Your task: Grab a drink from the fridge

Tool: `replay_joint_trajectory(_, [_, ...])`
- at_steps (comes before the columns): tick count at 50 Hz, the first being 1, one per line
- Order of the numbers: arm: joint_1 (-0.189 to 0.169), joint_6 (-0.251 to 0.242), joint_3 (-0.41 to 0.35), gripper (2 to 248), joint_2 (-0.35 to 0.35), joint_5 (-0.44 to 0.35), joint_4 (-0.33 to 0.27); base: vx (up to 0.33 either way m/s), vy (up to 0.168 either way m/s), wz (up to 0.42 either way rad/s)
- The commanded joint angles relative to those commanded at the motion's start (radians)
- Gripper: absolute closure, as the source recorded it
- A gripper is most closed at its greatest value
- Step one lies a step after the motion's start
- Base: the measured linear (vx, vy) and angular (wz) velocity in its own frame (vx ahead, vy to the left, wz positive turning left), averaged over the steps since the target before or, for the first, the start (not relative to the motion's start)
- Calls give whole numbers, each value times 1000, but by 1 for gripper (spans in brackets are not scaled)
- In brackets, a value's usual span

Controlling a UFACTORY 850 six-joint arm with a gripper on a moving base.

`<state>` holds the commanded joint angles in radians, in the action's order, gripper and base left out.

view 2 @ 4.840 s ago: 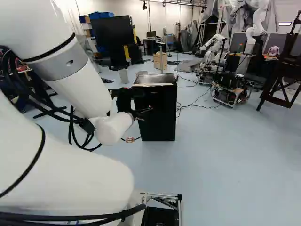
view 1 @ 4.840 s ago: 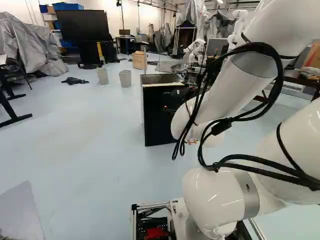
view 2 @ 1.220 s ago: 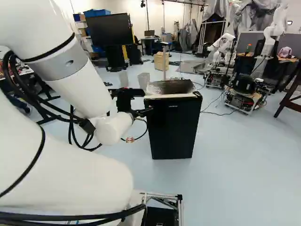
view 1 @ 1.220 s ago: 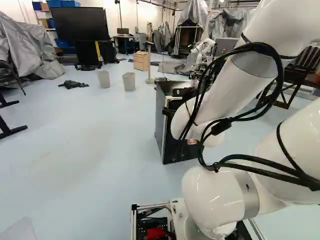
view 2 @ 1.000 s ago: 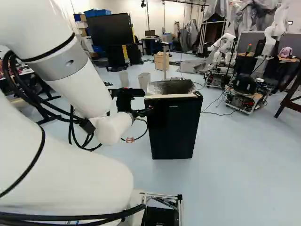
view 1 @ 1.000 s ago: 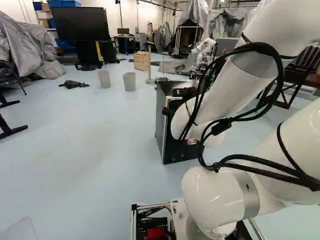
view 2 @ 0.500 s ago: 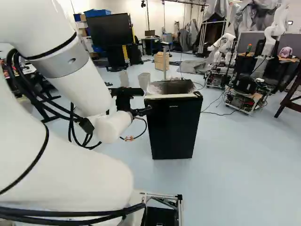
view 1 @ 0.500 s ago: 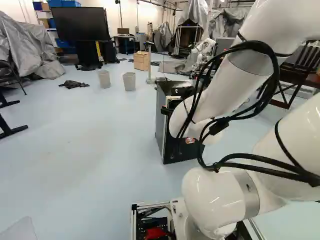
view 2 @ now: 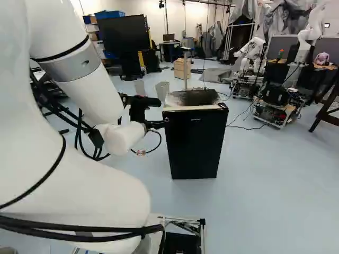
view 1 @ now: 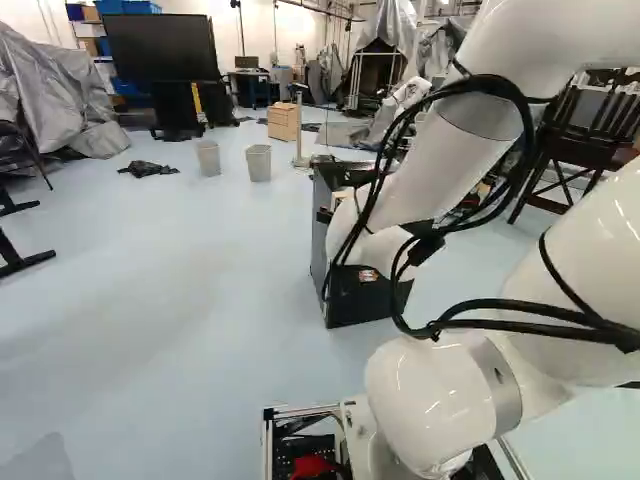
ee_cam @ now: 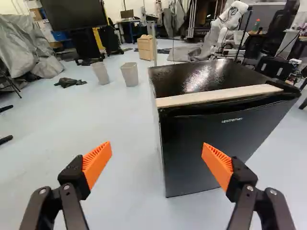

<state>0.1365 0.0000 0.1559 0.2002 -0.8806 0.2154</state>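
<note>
Gripper (ee_cam: 157, 147): the two fingers stand wide apart with nothing between the orange pads (ee_cam: 97, 163), a spread judged to suit catching a door edge. No drink is seen in any view; it is presumed to be stored inside the black mini fridge (view 2: 195, 143), whose door (ee_cam: 206, 153) appears closed. Hence door-opening is judged the step in hand, with the task at an early stage.

The gripper is held short of the fridge, facing the door's near upright edge; the hinge is presumed on the opposite side, so a pull here would be favoured. A pale strip (ee_cam: 220, 95) runs along the top front edge, purpose undetermined. Black cables (view 1: 427, 248) are strapped to the arm (view 2: 87, 95) with slack loops, presumably for wrist travel; snagging on the fridge corner should be guarded against.
</note>
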Motion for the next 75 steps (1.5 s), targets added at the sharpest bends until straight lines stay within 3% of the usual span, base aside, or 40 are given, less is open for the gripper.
replay_joint_trajectory(12, [50, 0, 4, 3, -9, -20, 87, 0, 0, 0])
replay_joint_trajectory(51, [211, 0, 35, 3, -157, -134, 372, 0, 0, 0])
replay_joint_trajectory(75, [298, 0, 80, 3, -211, -229, 535, 0, 0, 0])
